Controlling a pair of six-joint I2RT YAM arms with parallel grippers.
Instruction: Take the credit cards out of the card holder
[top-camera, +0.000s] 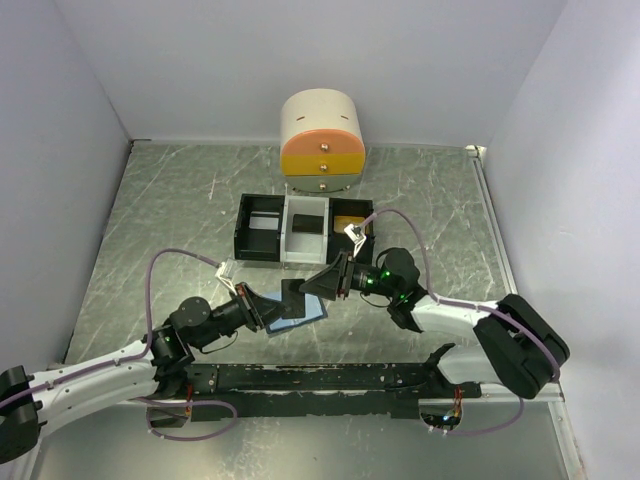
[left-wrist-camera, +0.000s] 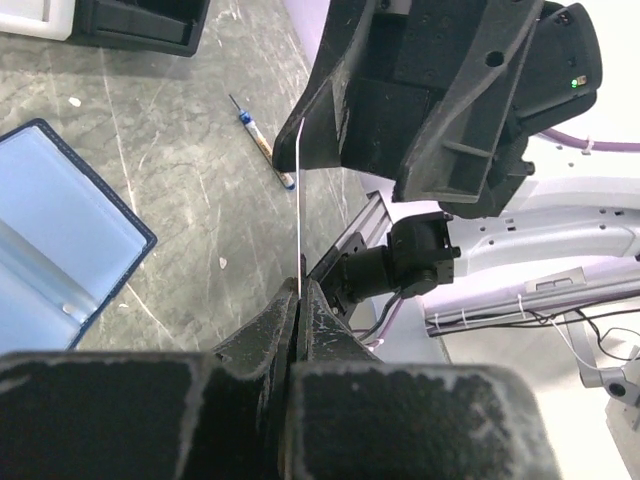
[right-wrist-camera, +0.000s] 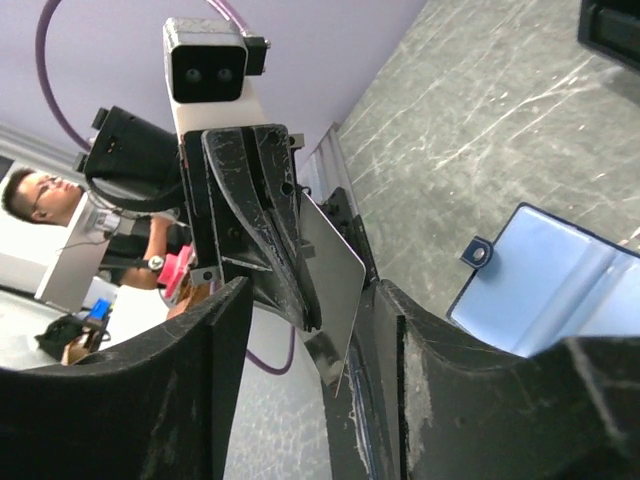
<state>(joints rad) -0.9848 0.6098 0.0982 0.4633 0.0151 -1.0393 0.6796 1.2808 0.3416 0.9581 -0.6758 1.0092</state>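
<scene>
I see the card holder (top-camera: 300, 318) lying open on the table (top-camera: 180, 220), just in front of the tray (top-camera: 262, 232). A drawer chest (top-camera: 322, 140) stands behind the tray. Raised off the table by the holder, a card (right-wrist-camera: 335, 270) sits pinched in my left gripper (top-camera: 275, 303), its far end between the spread fingers of my right gripper (top-camera: 318, 285).
</scene>
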